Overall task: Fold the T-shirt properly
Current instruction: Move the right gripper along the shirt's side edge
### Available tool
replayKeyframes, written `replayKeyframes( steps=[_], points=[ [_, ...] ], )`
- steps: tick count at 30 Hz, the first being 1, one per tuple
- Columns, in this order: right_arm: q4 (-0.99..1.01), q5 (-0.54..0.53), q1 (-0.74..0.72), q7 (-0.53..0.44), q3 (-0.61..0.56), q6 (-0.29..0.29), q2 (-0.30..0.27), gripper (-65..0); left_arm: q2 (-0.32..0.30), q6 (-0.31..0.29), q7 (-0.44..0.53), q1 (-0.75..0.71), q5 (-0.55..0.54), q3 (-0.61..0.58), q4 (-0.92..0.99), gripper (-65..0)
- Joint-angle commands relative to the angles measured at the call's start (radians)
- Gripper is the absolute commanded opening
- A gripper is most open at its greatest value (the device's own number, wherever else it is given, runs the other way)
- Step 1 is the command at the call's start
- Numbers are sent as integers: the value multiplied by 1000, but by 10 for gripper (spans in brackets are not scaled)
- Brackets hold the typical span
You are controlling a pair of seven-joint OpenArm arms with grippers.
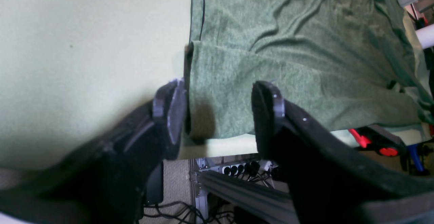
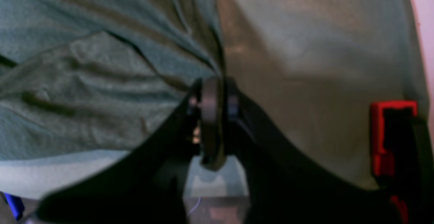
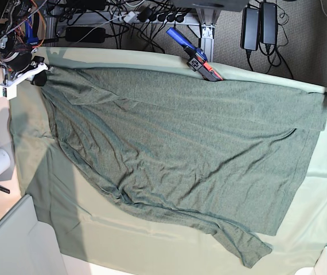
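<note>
Olive-green knit, the T-shirt (image 3: 175, 154) lies spread and wrinkled across the pale mint table cloth (image 3: 324, 189). The left gripper (image 1: 218, 112) stands released, jaws wide, the shirt's edge between and just beyond its fingertips. The right gripper (image 2: 212, 115) is clenched on a fold of the T-shirt, fabric bunching just ahead

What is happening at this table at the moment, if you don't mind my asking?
A two-armed robot is working on folding a dark olive-green T-shirt, which lies spread out and wrinkled across the pale green table cloth. The right gripper is shut on a pinch of the shirt's fabric at one far corner. The left gripper is open at the opposite corner, its jaws either side of the shirt's edge but not clamping it. A strip along the shirt's far side has been folded over onto the rest.
</note>
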State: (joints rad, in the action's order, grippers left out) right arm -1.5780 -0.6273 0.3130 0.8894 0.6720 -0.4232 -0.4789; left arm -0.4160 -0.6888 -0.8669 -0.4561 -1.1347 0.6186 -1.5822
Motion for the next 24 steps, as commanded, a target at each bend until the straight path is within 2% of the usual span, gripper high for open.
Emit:
replayKeyframes(
  steps=[1, 4, 6, 11, 17, 24],
  points=[
    [-13, 1, -4, -11, 10, -1, -22, -595, -19, -9, 25, 2, -19, 9, -16, -301],
    [-13, 7, -2, -6, 10, -1, -22, -414, -20, -9, 25, 5, -8, 9, -16, -301],
    [-13, 21, -2, -2, 10, 0, -23, -367, -20, -9, 24, 5, -9, 9, -16, -301],
    [-13, 13, -2, -2, 60, 0, -23, -367, -34, -9, 24, 7, -7, 9, -34, -301],
    [-13, -6, -3, 1, 134, 0, -25, -367, -68, -9, 25, 7, 23, 9, -172, -301],
    [-13, -9, -35, -6, 140, 0, -50, -367, -82, -9, 48, 10, 57, 7, -234, -301]
  ],
)
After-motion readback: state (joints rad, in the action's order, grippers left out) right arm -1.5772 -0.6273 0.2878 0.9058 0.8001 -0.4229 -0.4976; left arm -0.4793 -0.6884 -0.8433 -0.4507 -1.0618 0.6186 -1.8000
